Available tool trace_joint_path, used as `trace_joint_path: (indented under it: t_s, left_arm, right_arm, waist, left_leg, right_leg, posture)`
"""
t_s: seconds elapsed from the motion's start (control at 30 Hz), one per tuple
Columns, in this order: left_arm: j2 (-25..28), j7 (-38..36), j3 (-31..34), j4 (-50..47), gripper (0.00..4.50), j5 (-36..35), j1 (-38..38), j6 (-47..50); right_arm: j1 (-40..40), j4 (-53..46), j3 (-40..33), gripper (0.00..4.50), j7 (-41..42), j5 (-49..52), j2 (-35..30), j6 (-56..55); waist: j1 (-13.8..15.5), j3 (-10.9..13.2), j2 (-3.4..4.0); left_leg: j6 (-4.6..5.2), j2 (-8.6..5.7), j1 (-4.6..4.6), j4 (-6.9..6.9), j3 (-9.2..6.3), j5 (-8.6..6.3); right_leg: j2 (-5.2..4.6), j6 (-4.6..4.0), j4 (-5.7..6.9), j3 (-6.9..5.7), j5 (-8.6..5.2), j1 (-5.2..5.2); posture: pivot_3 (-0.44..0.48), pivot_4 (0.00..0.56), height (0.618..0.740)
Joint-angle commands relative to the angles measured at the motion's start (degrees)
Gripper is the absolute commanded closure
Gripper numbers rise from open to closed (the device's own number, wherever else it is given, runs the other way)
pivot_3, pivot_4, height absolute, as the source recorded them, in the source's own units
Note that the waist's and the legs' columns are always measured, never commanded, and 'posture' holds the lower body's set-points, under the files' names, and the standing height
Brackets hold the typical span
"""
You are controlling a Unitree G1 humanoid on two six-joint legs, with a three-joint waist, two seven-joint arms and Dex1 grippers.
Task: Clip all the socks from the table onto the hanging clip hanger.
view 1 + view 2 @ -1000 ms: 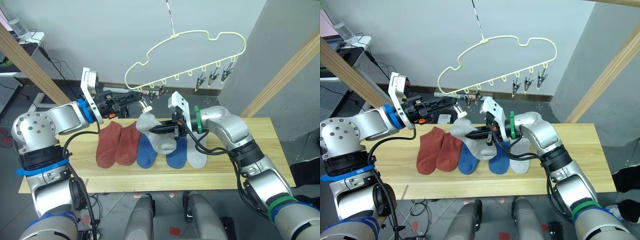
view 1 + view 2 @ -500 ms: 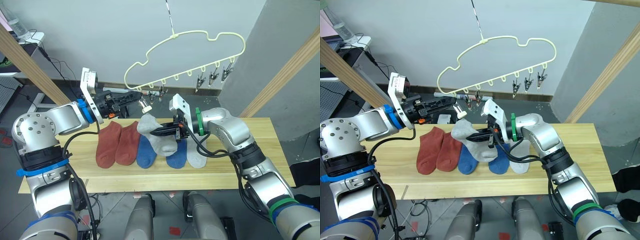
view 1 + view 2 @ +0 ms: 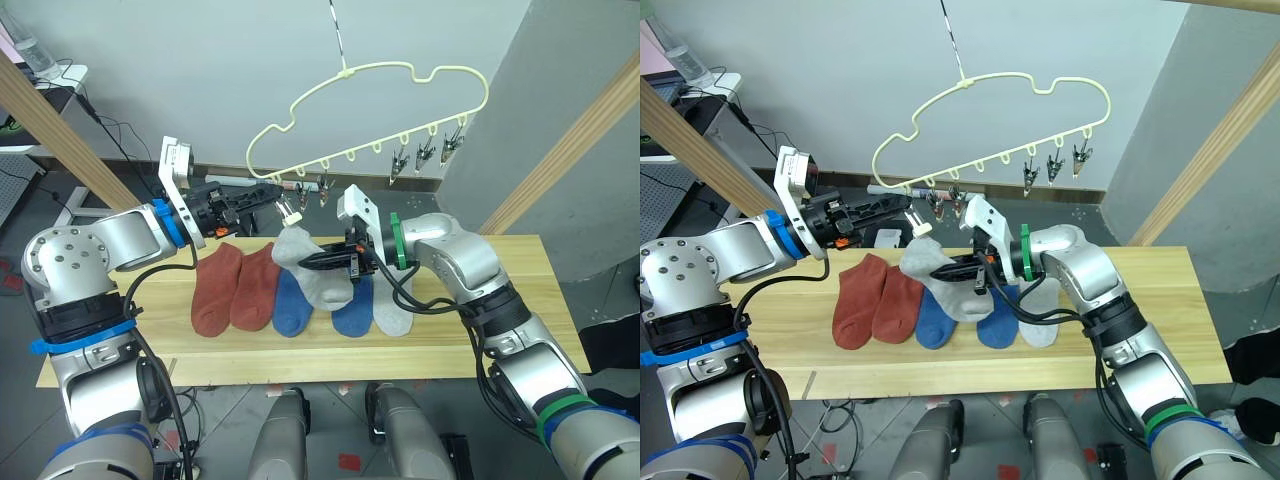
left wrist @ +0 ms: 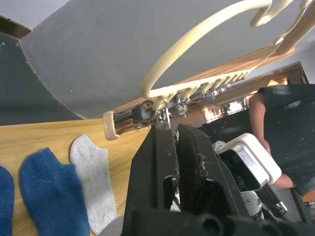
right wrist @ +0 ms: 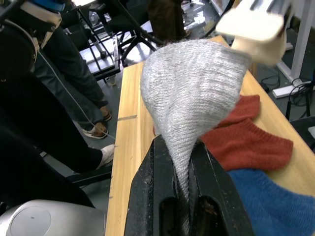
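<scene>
One grey sock (image 3: 303,254) in right end effector (image 3: 312,259)

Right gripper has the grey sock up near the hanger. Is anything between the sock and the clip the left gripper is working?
Nothing visible blocks it. The grey sock, pinched in the right gripper, has its raised end just below the clip at the left gripper, with open air between them.

My left arm is reaching forward at chest height, its left claw (image 3: 272,196) pinching closed on a clip. My right arm is bending inward across my front, its right claw (image 3: 318,261) clamping a grey sock.
</scene>
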Motion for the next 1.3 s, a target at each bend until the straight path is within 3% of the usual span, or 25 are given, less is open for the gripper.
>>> trace_joint_path:
  t_s: [0.03,0.53,0.8,0.83,1.03,1.07,1.17,1.2,1.3]
  left_arm:
    - [0.63,-0.62,0.89,-1.98,4.5,-2.14,-0.74,-0.68]
    - [1.86,-3.6,-1.97,-4.56,4.5,0.0,0.55,-4.5]
    - [2.44,-5.34,-2.37,-4.76,2.08,-0.62,1.57,-6.07]
    - [2.46,-5.36,-2.37,-4.74,1.61,-0.62,1.59,-6.1]
    - [3.47,-4.75,-2.0,-6.39,0.19,-0.22,2.52,-6.21]
    - [4.05,-4.0,-1.77,-7.84,0.01,0.1,3.2,-6.41]
    - [6.28,-2.14,-3.71,-13.46,0.01,4.05,5.94,-9.48]
    - [7.44,-2.01,-5.57,-15.92,0.0,7.65,7.6,-12.79]
    - [9.55,-3.26,-9.06,-20.65,0.0,13.5,11.3,-19.59]
  right_arm:
    - [-1.46,0.2,-1.88,4.47,-0.89,-0.25,0.72,-2.02]
    - [-1.95,2.55,-2.85,4.47,-2.37,-1.96,1.41,-3.39]
    - [-1.98,2.82,-2.89,4.5,-2.48,-2.36,1.56,-3.45]
    - [-1.93,2.89,-2.87,4.5,-2.48,-2.48,1.56,-3.57]
    - [-1.69,3.95,-2.93,4.5,-4.81,-3.49,2.68,-4.15]
    - [-1.69,4.23,-2.92,4.5,-6.23,-4.1,3.34,-4.34]
    - [-1.69,4.85,-3.3,4.5,-9.68,-5.36,5.17,-4.62]
    - [-1.56,4.7,-3.59,3.94,-10.19,-4.95,5.81,-4.04]
    - [-0.74,3.36,-3.66,3.08,-10.78,-4.2,6.49,-2.82]
  waist:
    - [0.0,0.0,0.0]
    - [-0.01,0.0,0.01]
    - [-0.03,0.0,0.01]
    - [-0.03,0.01,0.01]
    - [-0.07,0.0,0.01]
    - [-0.07,0.01,0.01]
    - [-0.17,0.01,0.02]
    - [-0.24,0.01,0.01]
    - [-0.12,0.02,0.03]
  left_leg:
    - [0.0,0.0,0.0,0.0,0.0,0.0]
    - [0.02,0.0,-0.01,-0.01,0.01,-0.01]
    - [0.04,0.0,0.0,-0.02,0.01,-0.02]
    - [0.04,0.0,0.0,-0.02,0.01,-0.02]
    - [0.05,0.0,-0.01,-0.02,0.02,-0.03]
    - [0.05,0.02,-0.01,-0.02,0.02,-0.03]
    - [0.04,0.03,0.0,-0.04,0.03,-0.03]
    - [0.04,0.04,0.0,-0.06,0.03,-0.02]
    - [-0.01,0.07,0.08,-0.2,0.07,-0.01]
  right_leg:
    - [0.0,0.0,0.0,0.0,0.0,0.0]
    - [0.0,0.0,-0.02,0.02,0.0,-0.01]
    - [0.01,0.0,-0.02,0.01,0.0,0.0]
    - [0.01,0.0,-0.02,0.02,0.0,0.0]
    - [0.02,0.0,-0.03,0.02,0.0,0.0]
    - [0.02,0.0,-0.03,0.02,0.0,-0.01]
    - [0.01,0.0,-0.03,0.07,0.0,-0.03]
    - [0.01,0.0,-0.02,0.09,0.0,-0.04]
    - [0.01,-0.02,-0.03,0.2,0.0,-0.06]
  posture:
    - [0.031,0.314,0.74]
    - [0.026,0.316,0.74]
    - [0.025,0.316,0.74]
    - [0.026,0.317,0.74]
    - [0.025,0.316,0.74]
    - [0.024,0.314,0.74]
    - [0.024,0.314,0.74]
    - [0.031,0.312,0.74]
    - [0.041,0.308,0.74]
